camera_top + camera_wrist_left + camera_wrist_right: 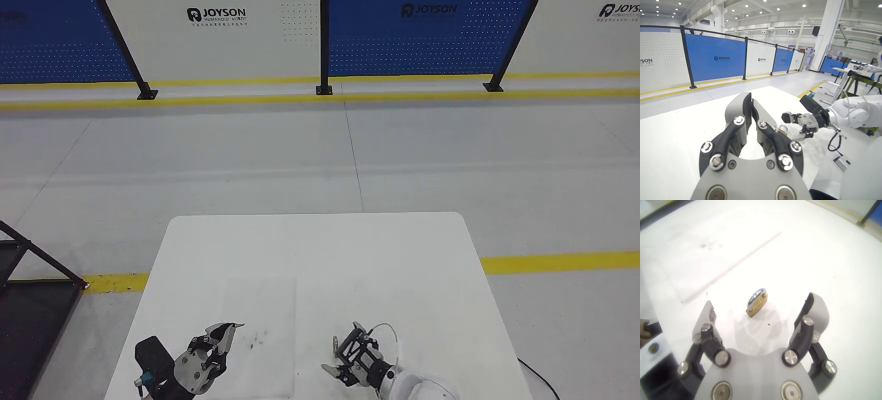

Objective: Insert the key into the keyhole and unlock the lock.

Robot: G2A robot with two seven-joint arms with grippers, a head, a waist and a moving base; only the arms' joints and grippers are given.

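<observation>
Lock [756,305] stands on the white table [300,250], shackle up, with both legs seated in the brass body. I read that as locked, so the unlocking is not yet done. Its keyhole faces away from my cameras, and I cannot tell anything about that end of it. As I judge it, nearly everything is left: steady the lock, bring the key to the keyhole, push it in and turn.

On the left, my left gripper [752,106] hangs above the table near its front edge. Its fingers [745,113] are clenched until the ribbed pads all but meet, with only a sliver between them. Whether the key is pinched in that sliver I cannot tell. Those fingers touch nothing on the table.

Next along is the lock, just beyond my left gripper and between my two grippers, nearer the right one.

On the right, my right gripper [760,302] sits low over the table with its fingers [808,306] spread wide and nothing held. The lock stands just ahead of the fingertips, in line with the gap between them and apart from both.
</observation>
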